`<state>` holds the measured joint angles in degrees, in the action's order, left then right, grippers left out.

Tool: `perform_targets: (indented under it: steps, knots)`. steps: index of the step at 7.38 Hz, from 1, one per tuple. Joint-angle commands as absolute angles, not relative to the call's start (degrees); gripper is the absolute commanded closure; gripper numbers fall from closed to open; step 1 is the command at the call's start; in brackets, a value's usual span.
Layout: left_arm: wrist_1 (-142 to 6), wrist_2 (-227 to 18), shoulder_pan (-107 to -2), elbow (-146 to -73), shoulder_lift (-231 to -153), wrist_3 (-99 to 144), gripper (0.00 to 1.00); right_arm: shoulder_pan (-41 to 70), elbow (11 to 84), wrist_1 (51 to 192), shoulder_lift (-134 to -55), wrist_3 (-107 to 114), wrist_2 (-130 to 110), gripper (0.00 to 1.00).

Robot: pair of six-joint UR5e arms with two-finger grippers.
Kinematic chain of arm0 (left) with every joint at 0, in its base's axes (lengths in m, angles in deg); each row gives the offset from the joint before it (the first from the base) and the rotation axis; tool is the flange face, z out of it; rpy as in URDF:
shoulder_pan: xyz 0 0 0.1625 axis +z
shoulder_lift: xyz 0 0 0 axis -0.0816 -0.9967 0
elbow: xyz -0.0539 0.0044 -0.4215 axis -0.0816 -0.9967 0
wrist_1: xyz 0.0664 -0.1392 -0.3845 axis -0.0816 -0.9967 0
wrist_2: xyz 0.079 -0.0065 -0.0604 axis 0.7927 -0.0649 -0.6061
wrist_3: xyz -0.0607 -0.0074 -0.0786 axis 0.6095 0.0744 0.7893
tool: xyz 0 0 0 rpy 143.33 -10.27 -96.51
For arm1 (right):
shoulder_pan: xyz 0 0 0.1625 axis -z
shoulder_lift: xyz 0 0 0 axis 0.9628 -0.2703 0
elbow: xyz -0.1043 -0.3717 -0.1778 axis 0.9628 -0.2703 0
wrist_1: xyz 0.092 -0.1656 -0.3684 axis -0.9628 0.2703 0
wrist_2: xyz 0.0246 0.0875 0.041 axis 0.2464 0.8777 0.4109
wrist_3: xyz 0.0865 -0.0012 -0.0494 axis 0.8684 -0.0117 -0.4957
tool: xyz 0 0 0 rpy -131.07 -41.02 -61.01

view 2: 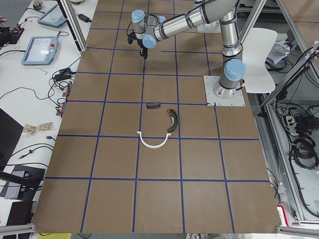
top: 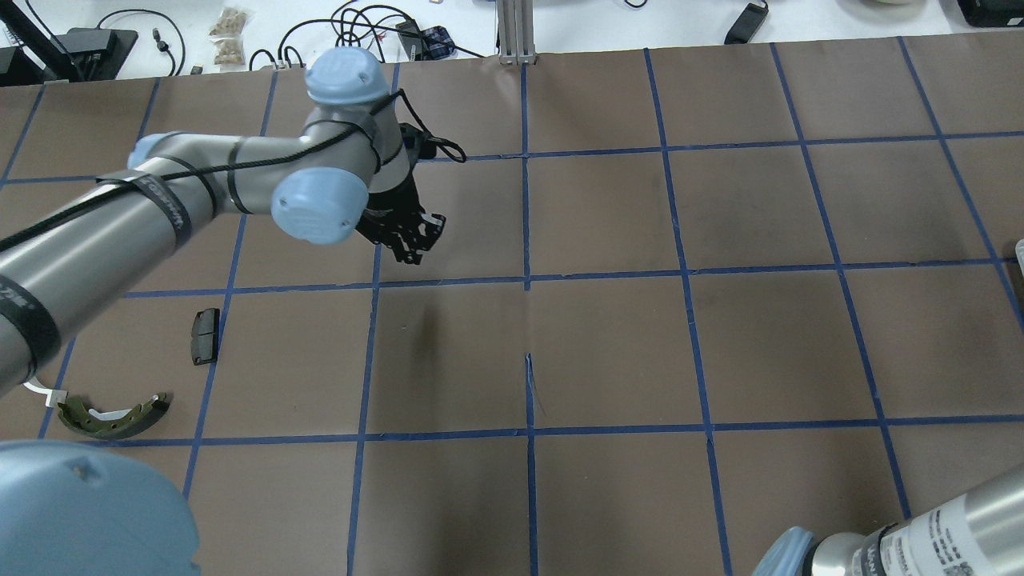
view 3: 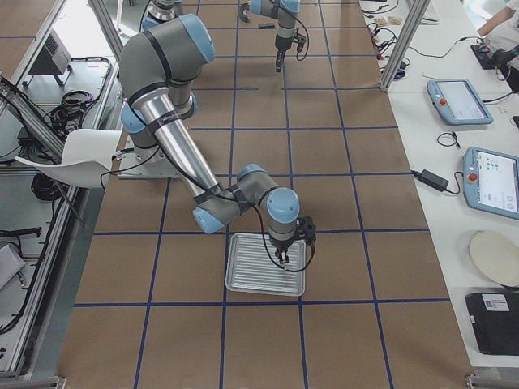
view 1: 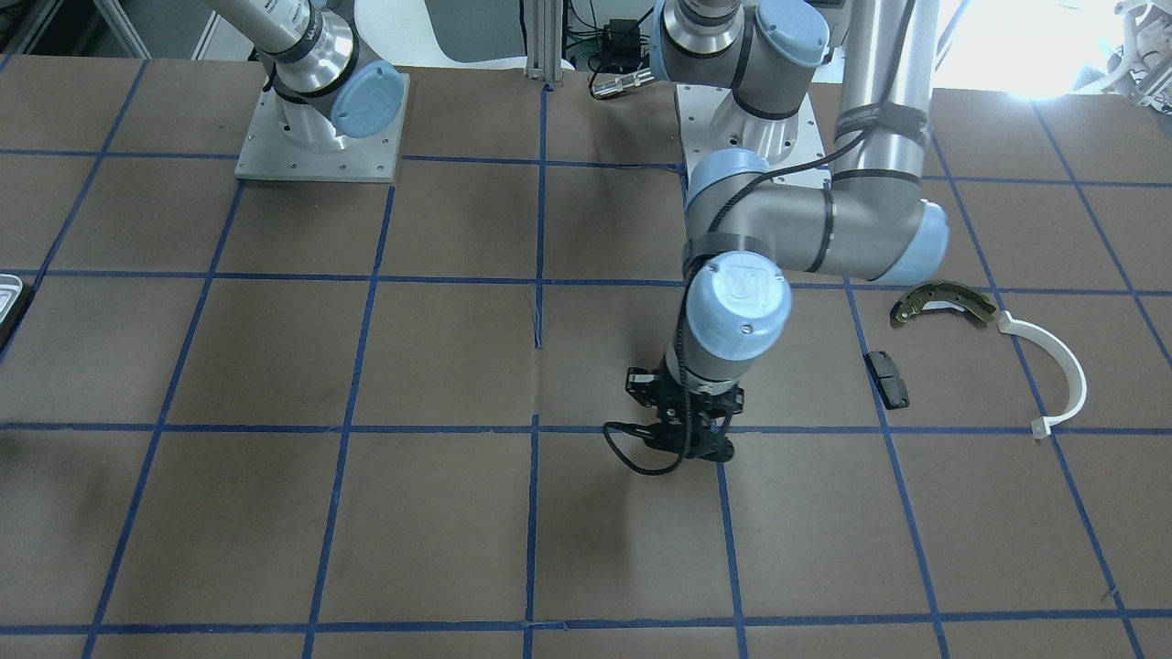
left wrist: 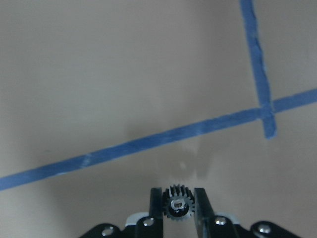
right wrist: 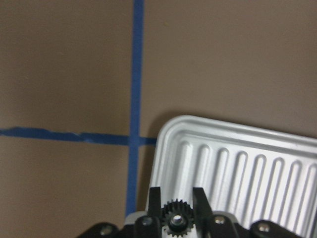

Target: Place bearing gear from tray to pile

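My left gripper (left wrist: 178, 194) is shut on a small dark toothed bearing gear (left wrist: 178, 209) and holds it above bare brown table near a blue tape crossing. It shows mid-table in the front view (view 1: 689, 441) and in the overhead view (top: 412, 240). The pile lies apart from it, toward the robot's left: an olive-brass shoe (view 1: 943, 302), a white plastic arc (view 1: 1067, 371) and a black pad (view 1: 886, 377). My right gripper (right wrist: 177, 199) is shut on a second gear (right wrist: 176, 218), over the corner of the silvery ridged tray (right wrist: 237, 163); the right-side view shows it over the tray (view 3: 251, 271).
Blue tape lines divide the brown table into squares. The two grey base plates (view 1: 320, 146) stand at the robot's side. Tablets, cables and a plate lie on the side bench (view 3: 478, 162) beyond the table's far edge.
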<state>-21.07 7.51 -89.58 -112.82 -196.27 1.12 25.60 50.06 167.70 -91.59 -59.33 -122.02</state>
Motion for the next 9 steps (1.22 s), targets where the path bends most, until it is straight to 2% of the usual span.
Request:
perform_targets:
  steps: [1, 5, 7, 8, 9]
  knots:
    - [-30.1, 10.6, -78.1, -107.9, -194.4, -6.6, 1.0, 6.9, 49.8, 164.2, -94.8, -38.4, -120.4, 1.0]
    - [-28.8, 14.1, -57.9, -110.9, -195.1, -23.8, 1.0, -26.8, 50.2, 165.4, -94.3, 5.9, -120.6, 1.0]
    - [-25.0, 14.1, -54.5, -114.2, -195.7, -27.5, 1.0, -39.1, 50.4, 167.6, -92.4, 18.4, -120.2, 1.0]
    - [-23.2, 14.1, -53.3, -116.4, -196.0, -28.1, 1.0, -41.8, 50.9, 169.9, -88.7, 23.7, -120.5, 0.98]
    - [-20.8, 14.0, -52.0, -119.5, -196.1, -28.0, 1.0, -44.3, 50.8, 174.5, -84.6, 24.4, -120.6, 0.78]
